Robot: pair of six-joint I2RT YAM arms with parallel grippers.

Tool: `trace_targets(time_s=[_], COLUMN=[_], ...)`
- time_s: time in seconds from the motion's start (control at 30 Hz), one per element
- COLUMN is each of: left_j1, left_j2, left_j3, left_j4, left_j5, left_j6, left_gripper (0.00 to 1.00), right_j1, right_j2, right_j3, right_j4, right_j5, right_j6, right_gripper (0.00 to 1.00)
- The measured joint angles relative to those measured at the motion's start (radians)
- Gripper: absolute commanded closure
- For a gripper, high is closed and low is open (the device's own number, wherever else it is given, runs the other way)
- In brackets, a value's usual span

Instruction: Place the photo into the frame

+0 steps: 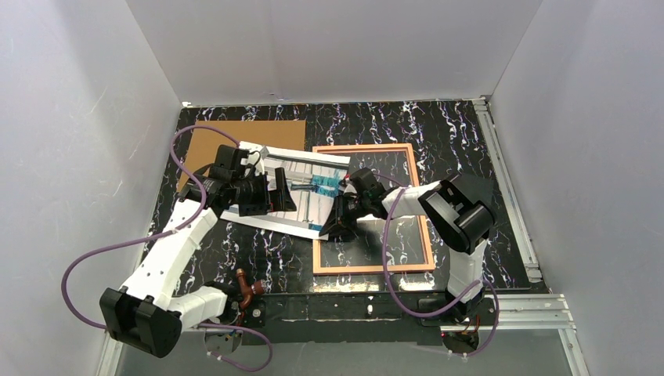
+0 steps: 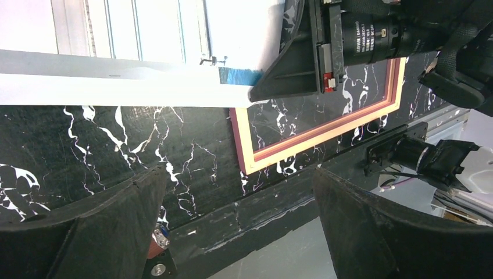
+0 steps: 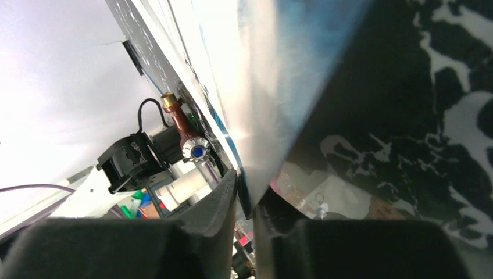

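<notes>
Nearest me, the frame point(image 1: 372, 269) lies flat on the table point(image 1: 258, 258), orange side up. The marbled top shows through its pane, so nothing is in it yet.

At the frame's left rail my right gripper point(image 3: 245, 192) is tipped down onto the right edge of the photo point(image 1: 309, 205). In the wrist view the sheet runs straight into the narrow gap between the jaws, so I read it as pinched on the paper. An edge grip makes sense to me: the print is too thin and flat to take from above.

The photo sits picture side up, just left of the frame. Its right end is at the rail and looks lifted; the rest is on the table.

My left gripper point(image 1: 282, 192) hangs over the left half of the photo with its jaws spread wide, holding nothing. I'd guess it is there to steady the sheet while the other end goes over.

Farthest back, the brown board point(image 1: 235, 133) lies flat in the far left corner, partly under the photo.
</notes>
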Motion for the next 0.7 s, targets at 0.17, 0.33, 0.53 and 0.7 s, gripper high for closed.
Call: trace_targets(time_s=[0.17, 0.33, 0.53, 0.7], left_j1=[0.002, -0.013, -0.207, -0.406], left_j2=[-0.006, -0.018, -0.066, -0.079], left_j3=[0.004, -0.003, -0.043, -0.111], left_j4=[-0.031, -0.061, -0.076, -0.014], left_j5=[0.021, 0.034, -0.043, -0.211], left_j6=[0.040, 0.151, 0.389, 0.544], left_gripper=[0.02, 0.02, 0.02, 0.06], right_j1=[0.001, 0.001, -0.015, -0.032], right_j2=[-0.048, -0.178, -0.315, -0.380], right_j3=[0.000, 0.000, 0.000, 0.000], right_j4=[-0.030, -0.079, -0.128, -0.155], right_j5=[0.005, 0.007, 0.003, 0.000], right_j6=[0.001, 0.002, 0.022, 0.055], right_gripper=[0.99, 0.99, 0.99, 0.99])
